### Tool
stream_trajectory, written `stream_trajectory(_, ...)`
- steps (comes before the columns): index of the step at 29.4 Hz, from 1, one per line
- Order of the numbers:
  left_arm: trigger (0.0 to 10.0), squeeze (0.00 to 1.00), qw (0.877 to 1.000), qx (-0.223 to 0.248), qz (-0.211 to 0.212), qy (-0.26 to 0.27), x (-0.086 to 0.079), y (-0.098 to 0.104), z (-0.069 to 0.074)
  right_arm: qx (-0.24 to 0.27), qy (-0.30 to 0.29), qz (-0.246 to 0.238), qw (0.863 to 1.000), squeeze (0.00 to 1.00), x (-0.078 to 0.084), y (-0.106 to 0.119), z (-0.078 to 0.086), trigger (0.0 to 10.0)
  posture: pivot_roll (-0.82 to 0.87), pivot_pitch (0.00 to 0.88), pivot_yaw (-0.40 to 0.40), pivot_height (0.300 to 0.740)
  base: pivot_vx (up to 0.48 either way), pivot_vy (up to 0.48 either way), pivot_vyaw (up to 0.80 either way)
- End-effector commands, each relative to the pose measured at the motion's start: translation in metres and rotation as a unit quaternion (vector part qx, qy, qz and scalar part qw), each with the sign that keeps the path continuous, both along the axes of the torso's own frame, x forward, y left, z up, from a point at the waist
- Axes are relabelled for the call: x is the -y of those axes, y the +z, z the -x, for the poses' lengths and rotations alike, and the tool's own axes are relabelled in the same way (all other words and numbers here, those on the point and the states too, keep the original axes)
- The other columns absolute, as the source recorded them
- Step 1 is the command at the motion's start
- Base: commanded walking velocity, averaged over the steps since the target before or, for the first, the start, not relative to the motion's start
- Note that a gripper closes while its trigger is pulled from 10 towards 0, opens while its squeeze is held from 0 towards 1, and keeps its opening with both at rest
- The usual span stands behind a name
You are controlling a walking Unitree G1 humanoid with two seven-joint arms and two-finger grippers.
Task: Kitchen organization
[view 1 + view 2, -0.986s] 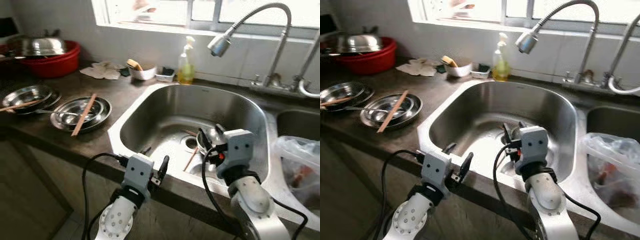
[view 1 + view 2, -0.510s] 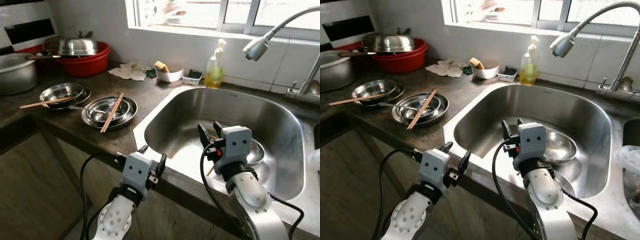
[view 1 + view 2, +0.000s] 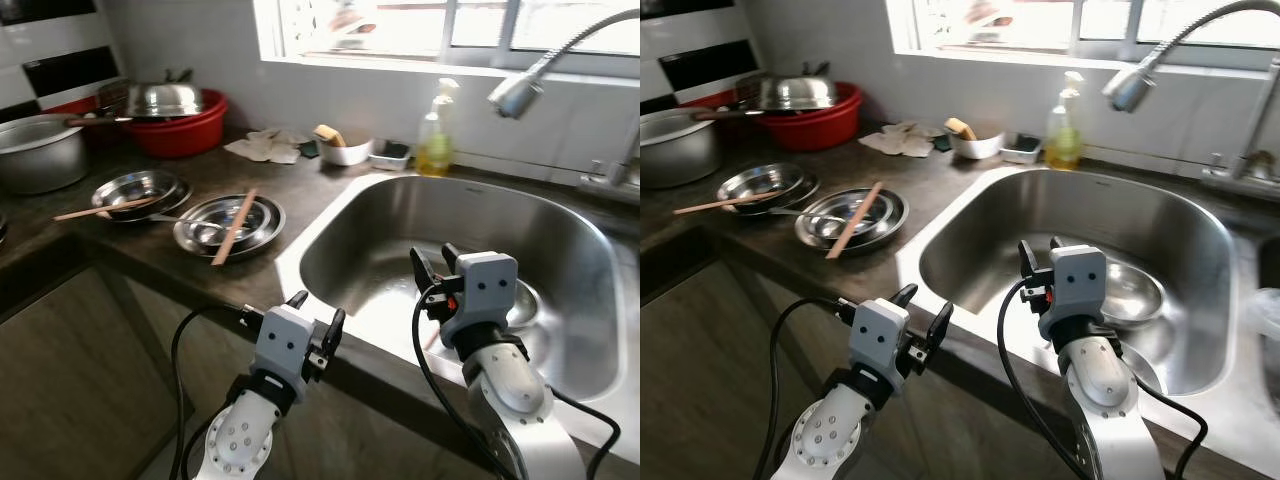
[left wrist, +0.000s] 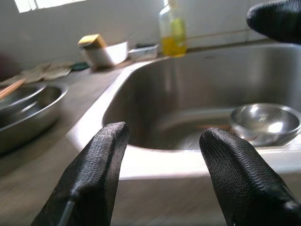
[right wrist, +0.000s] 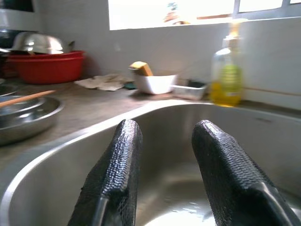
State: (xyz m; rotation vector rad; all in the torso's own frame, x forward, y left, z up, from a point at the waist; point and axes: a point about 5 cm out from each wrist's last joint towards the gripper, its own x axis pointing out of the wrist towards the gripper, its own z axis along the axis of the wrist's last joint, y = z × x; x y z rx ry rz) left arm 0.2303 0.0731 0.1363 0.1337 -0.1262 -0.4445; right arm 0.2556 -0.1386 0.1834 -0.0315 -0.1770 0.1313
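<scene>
Steel bowl (image 3: 1127, 293) lies in the sink (image 3: 975, 215) just beyond the right gripper (image 3: 1038, 258), probably awaiting washing, while both it and the left gripper (image 3: 315, 313) hang open, holding nothing.

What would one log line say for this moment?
left gripper: open, before counter edge | right gripper: open, above sink | steel bowl: in sink | holding: nothing

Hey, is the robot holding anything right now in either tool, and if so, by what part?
Nothing is held. The left tool is open at the counter's front edge, and the right tool is open above the sink, with only empty space between the fingers of each.
</scene>
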Motion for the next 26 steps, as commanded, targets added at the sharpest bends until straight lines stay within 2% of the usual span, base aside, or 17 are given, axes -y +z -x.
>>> stream_trajectory(1,10.0,0.00,1.000,0.000,-0.004,0.007,-0.0027,0.0011,-0.0003,-0.004,0.011,-0.005,1.000,0.00,-0.0054,0.0004,-0.0022,10.0,-0.03,0.011,0.009,0.740,0.000,0.424,0.00)
stream_trajectory(3,10.0,0.00,1.000,-0.001,-0.003,0.007,-0.0027,0.0011,-0.0002,-0.004,0.011,-0.005,1.000,0.00,-0.0056,0.0004,-0.0023,10.0,-0.03,0.010,0.011,0.740,-0.257,0.403,0.00)
stream_trajectory(15,10.0,0.00,1.000,-0.003,-0.002,0.008,-0.0031,0.0006,0.0000,0.001,0.015,0.002,1.000,0.00,-0.0077,0.0024,-0.0030,10.0,-0.03,0.011,0.011,0.740,0.000,0.000,0.00)
stream_trajectory(26,10.0,0.00,1.000,-0.006,-0.002,0.008,-0.0025,-0.0006,0.0011,0.000,0.021,0.004,1.000,0.00,-0.0098,0.0016,-0.0049,10.0,-0.03,0.001,0.008,0.740,0.000,0.000,0.80)
